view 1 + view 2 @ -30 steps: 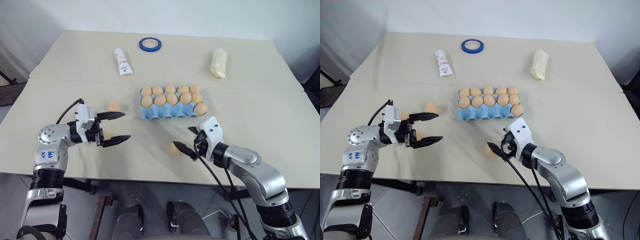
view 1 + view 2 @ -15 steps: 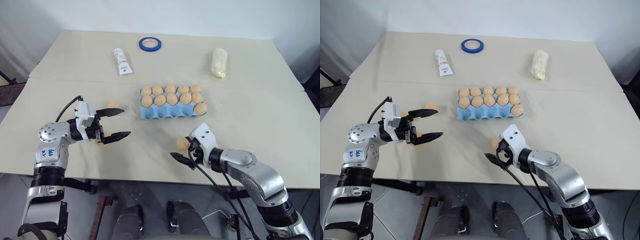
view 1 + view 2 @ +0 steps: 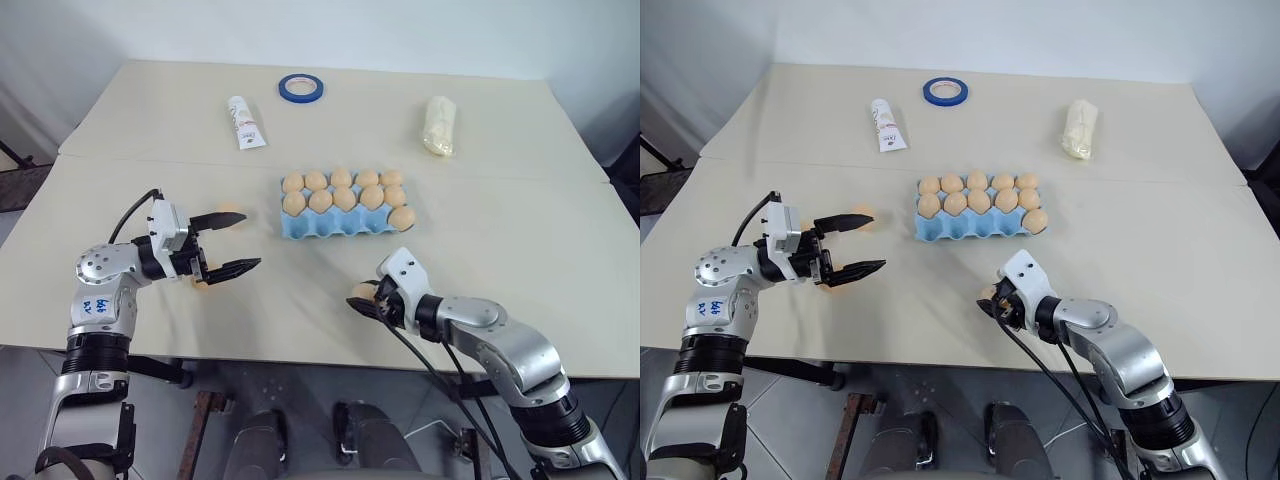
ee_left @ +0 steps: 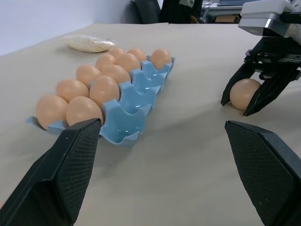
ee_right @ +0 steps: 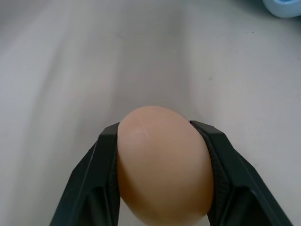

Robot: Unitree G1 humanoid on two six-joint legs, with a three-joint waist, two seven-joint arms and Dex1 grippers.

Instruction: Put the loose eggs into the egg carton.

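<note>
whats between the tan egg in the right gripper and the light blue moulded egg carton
Nothing: bare beige table separates the tan egg in the right gripper from the light blue egg carton, in both eye views.

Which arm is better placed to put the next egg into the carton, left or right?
Right. Its end effector is shut on an egg, near the egg carton with its empty front cups. The left end effector is open and empty, with loose eggs on the table beside it.

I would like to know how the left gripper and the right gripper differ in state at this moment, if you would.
The left gripper is wide open and holds nothing; the right gripper is shut on a smooth tan-orange egg. The left gripper hovers level above the beige table; the right gripper tilts down to the table. Both have two black fingers and sit on the near side of the light blue moulded egg carton.
</note>
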